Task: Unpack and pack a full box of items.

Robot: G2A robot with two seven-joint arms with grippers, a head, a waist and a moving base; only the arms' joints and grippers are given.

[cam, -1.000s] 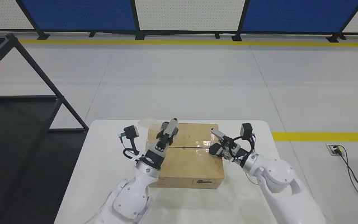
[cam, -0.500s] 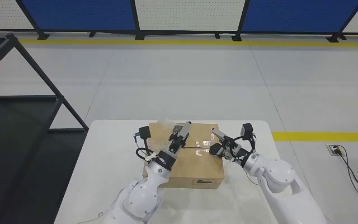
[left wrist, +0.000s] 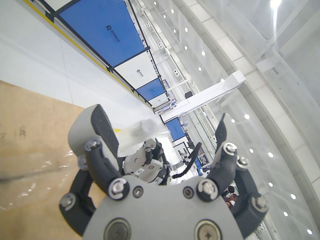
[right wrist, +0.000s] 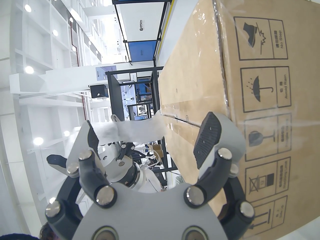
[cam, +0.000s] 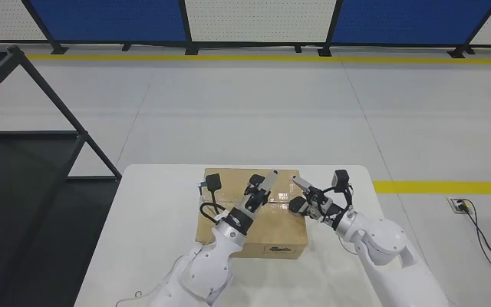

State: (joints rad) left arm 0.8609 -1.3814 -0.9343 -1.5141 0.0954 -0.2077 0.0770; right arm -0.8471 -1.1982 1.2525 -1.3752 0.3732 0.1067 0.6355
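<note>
A closed brown cardboard box (cam: 280, 226) sits on the white table (cam: 138, 230), its centre seam covered with clear tape. My left gripper (cam: 270, 180) hangs open over the right half of the box top (left wrist: 37, 138), holding nothing (left wrist: 162, 128). At the box's right edge my right gripper (cam: 295, 194) is also open (right wrist: 150, 136). A lifted strip of clear tape (right wrist: 140, 128) runs from the seam and sticks to one of its fingers (right wrist: 92, 136). That tape strip (left wrist: 141, 128) and the right gripper show just beyond my left fingers. The box side (right wrist: 262, 101) carries handling symbols.
A black metal frame (cam: 46, 100) stands off the table's left side. Blue and white partition panels (cam: 261, 19) line the back of the room behind a yellow floor line. Bare table lies left of the box and in front of it.
My left gripper has travelled right across the box top, from near the left part to close beside the right gripper. The right gripper has stayed at the box's right edge.
</note>
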